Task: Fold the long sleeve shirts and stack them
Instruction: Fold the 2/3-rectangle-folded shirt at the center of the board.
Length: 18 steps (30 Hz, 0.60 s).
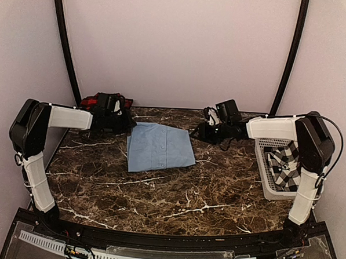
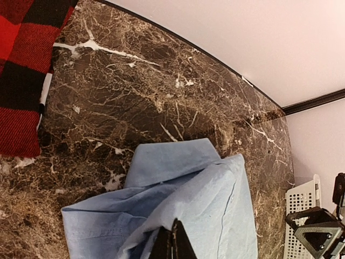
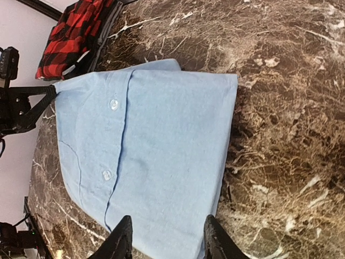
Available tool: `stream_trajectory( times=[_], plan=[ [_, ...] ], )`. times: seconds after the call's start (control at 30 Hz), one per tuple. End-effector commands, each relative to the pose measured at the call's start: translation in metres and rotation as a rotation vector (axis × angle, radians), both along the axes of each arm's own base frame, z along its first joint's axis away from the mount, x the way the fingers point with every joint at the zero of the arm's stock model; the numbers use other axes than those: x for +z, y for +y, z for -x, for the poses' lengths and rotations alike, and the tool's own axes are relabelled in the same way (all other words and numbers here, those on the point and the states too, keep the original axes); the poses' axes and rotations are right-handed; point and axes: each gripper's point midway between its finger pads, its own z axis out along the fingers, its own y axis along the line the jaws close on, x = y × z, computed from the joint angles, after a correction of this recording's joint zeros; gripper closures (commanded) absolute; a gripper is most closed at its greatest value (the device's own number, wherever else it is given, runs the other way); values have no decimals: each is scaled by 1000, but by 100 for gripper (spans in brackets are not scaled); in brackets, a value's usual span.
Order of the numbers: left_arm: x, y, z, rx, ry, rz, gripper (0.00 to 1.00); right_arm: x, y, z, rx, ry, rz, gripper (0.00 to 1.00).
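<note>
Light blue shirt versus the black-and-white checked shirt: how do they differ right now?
The light blue shirt is plain; the checked shirt is patterned black and white. The light blue shirt lies folded on the table with one corner lifted; the checked shirt sits bunched in the white basket. The left gripper pinches a corner of the light blue shirt; no gripper holds the checked shirt. Both are cloth.

Dark brown marble table (image 1: 175, 193), white veins. Blue shirt (image 1: 159, 147) folded, lying toward the back, about centre. Plaid shirt (image 1: 92, 102) folded at back left corner, near the blue one but apart. White lattice basket (image 1: 268, 147) on right edge.
</note>
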Motion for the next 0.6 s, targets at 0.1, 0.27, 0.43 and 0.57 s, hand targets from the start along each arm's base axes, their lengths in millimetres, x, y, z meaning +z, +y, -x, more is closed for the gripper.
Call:
stream_trajectory(
  times=[0.1,0.27,0.43,0.57],
  plan=[
    [19,5,9,3,-43,-2,100,-13,-7,15,-25,42,-179,41],
    [14,2,8,-5,-32,1,100,-30,9,14,24,100,-249,32],
    [11,-1,5,-14,-26,9,100,-40,22,12,55,141,-290,30],
    [14,-2,4,-18,-25,14,100,-43,33,10,65,163,-307,34]
  ],
)
